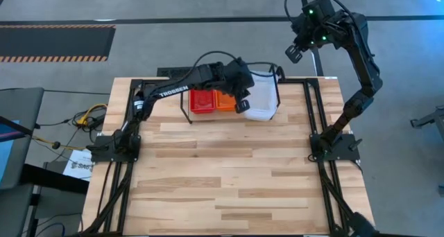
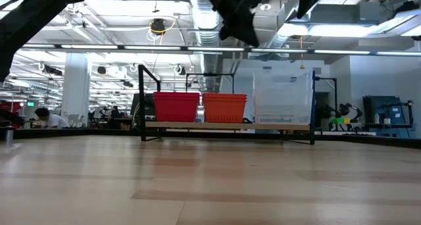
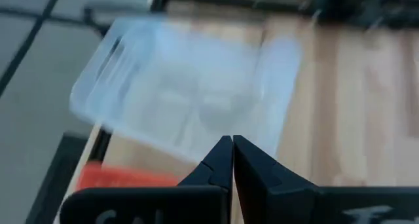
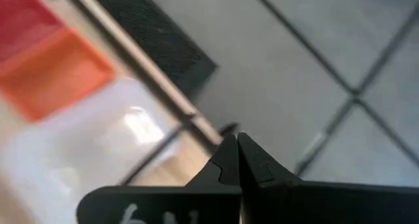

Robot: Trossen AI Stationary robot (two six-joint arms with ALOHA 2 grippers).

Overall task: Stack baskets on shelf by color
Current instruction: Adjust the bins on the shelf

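The black rod shelf (image 2: 227, 127) stands at the table's far edge. On it, side by side, sit red baskets (image 1: 202, 100), orange baskets (image 1: 225, 101) and translucent clear baskets (image 1: 262, 98), resting by their bottoms; they also show in the low view as a red stack (image 2: 176, 106), an orange stack (image 2: 224, 107) and a clear stack (image 2: 283, 97). My left gripper (image 1: 242, 107) is shut and empty, above the shelf between the orange and clear baskets. My right gripper (image 1: 294, 53) is shut and empty, high beyond the table's far right corner.
The black tubular frame (image 1: 316, 119) bearing the arms runs along the table's left, right and far sides. The wooden table top (image 1: 222, 174) spreads bare toward the near edge. Cables and papers (image 1: 80, 157) lie off the table's left side.
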